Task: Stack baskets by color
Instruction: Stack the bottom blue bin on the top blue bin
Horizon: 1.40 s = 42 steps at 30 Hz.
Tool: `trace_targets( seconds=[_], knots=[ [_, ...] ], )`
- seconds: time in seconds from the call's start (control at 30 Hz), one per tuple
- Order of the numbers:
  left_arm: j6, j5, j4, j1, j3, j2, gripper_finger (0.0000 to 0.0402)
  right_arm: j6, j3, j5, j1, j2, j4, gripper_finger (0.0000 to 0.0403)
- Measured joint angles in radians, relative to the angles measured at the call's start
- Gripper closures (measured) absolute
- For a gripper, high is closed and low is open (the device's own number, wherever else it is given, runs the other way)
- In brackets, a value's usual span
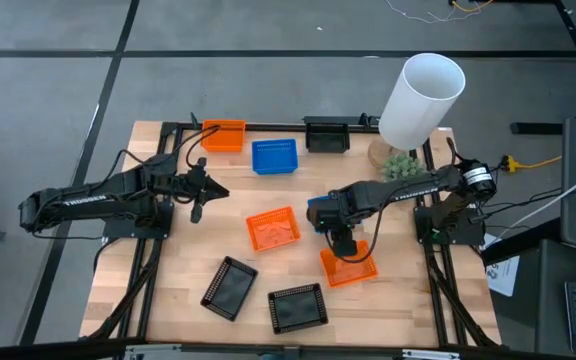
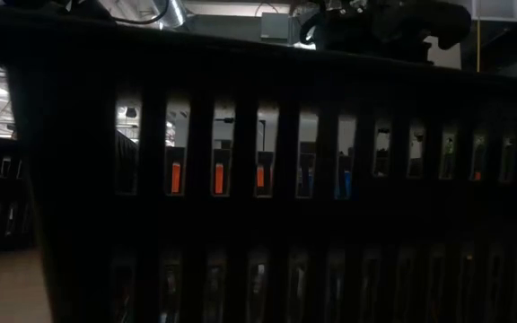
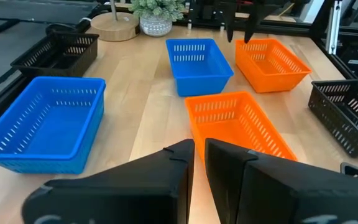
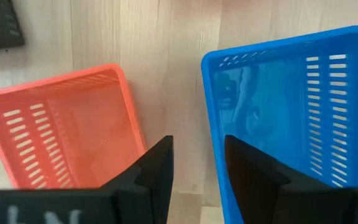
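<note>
- Waiting at the table's left, the left gripper (image 1: 200,190) has its fingers narrowly apart, holding nothing.
- Centre orange basket (image 1: 273,229) lies long axis crosswise, slightly tilted, empty.
- Right gripper (image 1: 341,246), jaws parted, empty, hangs between the blue basket (image 4: 291,112) and the right orange basket (image 1: 348,265).

A light wooden table (image 1: 183,255) holds small plastic baskets, spread apart in a single layer. Along the far edge sit an orange basket (image 1: 223,136), a blue basket (image 1: 274,156) just beside it, and a black basket (image 1: 327,135). At the far right corner stands a tall white cylinder (image 1: 422,100) on a round wooden base, with a small green plant (image 1: 400,165) next to it. Near the middle lies a second orange basket (image 1: 273,228), with another blue basket (image 1: 317,212) to its right, partly hidden. A third orange basket (image 1: 349,267) sits nearer the front right. Two black baskets (image 1: 229,287) (image 1: 298,307) lie at the front.
</note>
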Motion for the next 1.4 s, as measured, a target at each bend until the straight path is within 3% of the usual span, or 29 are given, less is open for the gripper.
trace_targets(
  seconds=[0.2, 0.37, 0.47, 0.63, 0.97, 1.07, 1.23, 1.4],
  knots=[
    [0.0, 0.0, -0.003, 0.0, 0.0, 0.0, 0.0372, -0.002, -0.067, -0.01, -0.03, 0.01, 0.033, 0.0262],
    [0.001, -0.001, -0.003, 0.0, 0.0, 0.0, 0.0372, -0.004, -0.128, 0.079, -0.045, 0.011, 0.052, 0.0262],
    [0.001, -0.001, -0.003, 0.0, 0.0, 0.0, 0.0372, -0.006, -0.146, 0.025, -0.055, 0.011, 0.064, 0.0262],
    [0.001, -0.015, -0.003, 0.0, 0.0, 0.0, 0.0372, -0.007, -0.183, 0.023, -0.058, 0.011, 0.084, 0.0262],
    [0.002, -0.072, -0.003, 0.0, 0.0, 0.0, 0.0372, -0.054, -0.31, 0.106, -0.059, 0.011, 0.331, 0.0263],
    [0.002, -0.072, -0.004, 0.0, 0.0, 0.0, 0.0372, -0.052, -0.318, 0.126, -0.058, 0.011, 0.387, 0.0285],
    [0.001, -0.072, -0.016, 0.0, 0.0, 0.001, 0.0372, -0.054, -0.268, 0.205, -0.058, 0.011, 0.407, 0.0388],
    [0.001, -0.072, -0.022, 0.0, 0.0, 0.0, 0.0372, -0.079, -0.122, 0.285, -0.067, 0.011, 0.302, 0.0397]
  ],
)
